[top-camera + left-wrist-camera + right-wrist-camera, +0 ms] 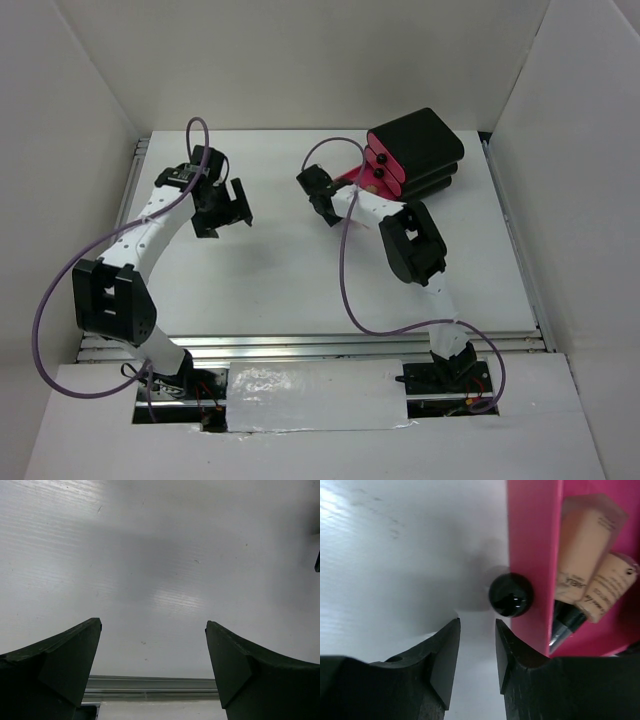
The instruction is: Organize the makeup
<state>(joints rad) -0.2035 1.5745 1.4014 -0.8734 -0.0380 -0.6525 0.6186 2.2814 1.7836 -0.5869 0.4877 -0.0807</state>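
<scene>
Two tan bottles with black caps (585,545) lie side by side in a pulled-out pink drawer (532,555) in the right wrist view. My right gripper (477,625) is slightly open and empty, just short of the drawer's round black knob (510,594). In the top view it (322,192) sits at the front of the black box with pink drawers (415,150). My left gripper (153,625) is wide open and empty above the bare white table; in the top view it (225,205) is left of centre. The compacts and sachets are out of view.
A metal rail (150,684) runs along the table's edge under my left fingers. White walls enclose the table (300,270) on the left, back and right. The right arm's elbow (412,245) hangs over the middle right.
</scene>
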